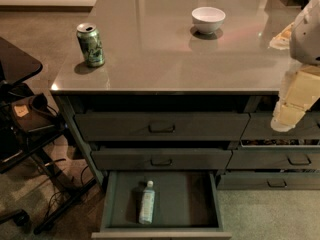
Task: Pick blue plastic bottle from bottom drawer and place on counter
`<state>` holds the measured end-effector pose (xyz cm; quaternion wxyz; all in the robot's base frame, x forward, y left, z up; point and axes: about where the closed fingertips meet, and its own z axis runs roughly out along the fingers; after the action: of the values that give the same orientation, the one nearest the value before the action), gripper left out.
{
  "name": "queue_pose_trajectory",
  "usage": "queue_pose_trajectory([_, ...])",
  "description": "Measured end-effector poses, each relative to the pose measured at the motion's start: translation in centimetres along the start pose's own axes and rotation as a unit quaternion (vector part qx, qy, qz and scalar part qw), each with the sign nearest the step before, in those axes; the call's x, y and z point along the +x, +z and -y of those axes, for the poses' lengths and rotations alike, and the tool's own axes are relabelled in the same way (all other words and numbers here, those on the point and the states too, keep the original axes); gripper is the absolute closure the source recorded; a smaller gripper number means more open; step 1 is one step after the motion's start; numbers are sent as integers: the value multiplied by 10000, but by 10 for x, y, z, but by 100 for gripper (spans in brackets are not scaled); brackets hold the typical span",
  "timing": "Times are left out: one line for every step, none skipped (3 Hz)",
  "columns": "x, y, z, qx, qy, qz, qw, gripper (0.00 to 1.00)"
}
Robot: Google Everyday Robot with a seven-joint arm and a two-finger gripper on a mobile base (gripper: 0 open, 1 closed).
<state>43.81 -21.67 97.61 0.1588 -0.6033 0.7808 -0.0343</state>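
Observation:
The blue plastic bottle (pixel 147 202) lies on its side in the open bottom drawer (pixel 187 201), white cap pointing toward the cabinet, left of the drawer's middle. The two drawers above it are closed. The glossy grey-brown counter (pixel 165 59) spreads above the cabinets. My gripper (pixel 286 118), a cream-coloured piece at the end of the arm, hangs at the right edge of the view. It is in front of the right drawer column, above the counter's edge. It is well above and to the right of the bottle and holds nothing that I can see.
A green soda can (pixel 90 44) stands near the counter's front left corner. A white bowl (pixel 208 19) sits farther back. A black side table (pixel 15 61) and a stand with a bag (pixel 30 115) and cables crowd the floor at left. A right-column drawer (pixel 280 142) is slightly ajar.

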Motion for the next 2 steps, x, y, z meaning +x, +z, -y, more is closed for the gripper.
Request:
queue_pose_trajectory([0,0,0,0,0,0,10000,0])
queue_pose_trajectory([1,26,-13,-65,-146,122,9998,0])
